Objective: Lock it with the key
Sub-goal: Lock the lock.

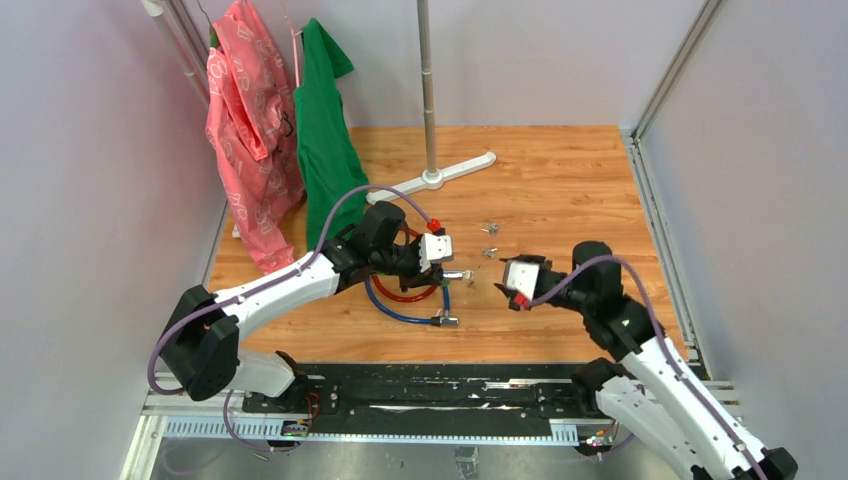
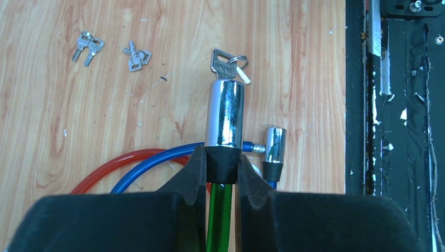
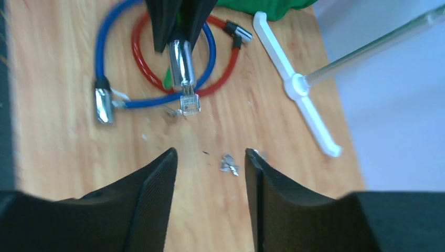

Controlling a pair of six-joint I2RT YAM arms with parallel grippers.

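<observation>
Currently my left pincer [image 2: 221, 167] pinches the chrome lock barrel [image 2: 224, 113] at its base; key [image 2: 224, 64] sits in its end; my right pincer [image 3: 210, 157] hangs spread, apart.

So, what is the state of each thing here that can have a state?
Small silvery metal key: inserted in the chrome lock cylinder of the green cable.
Left gripper: shut on that cylinder, at its black end.
Right gripper: open, empty.
Blue cable lock: ends joined, lying on table.
Spare key bunches: loose on table.
</observation>
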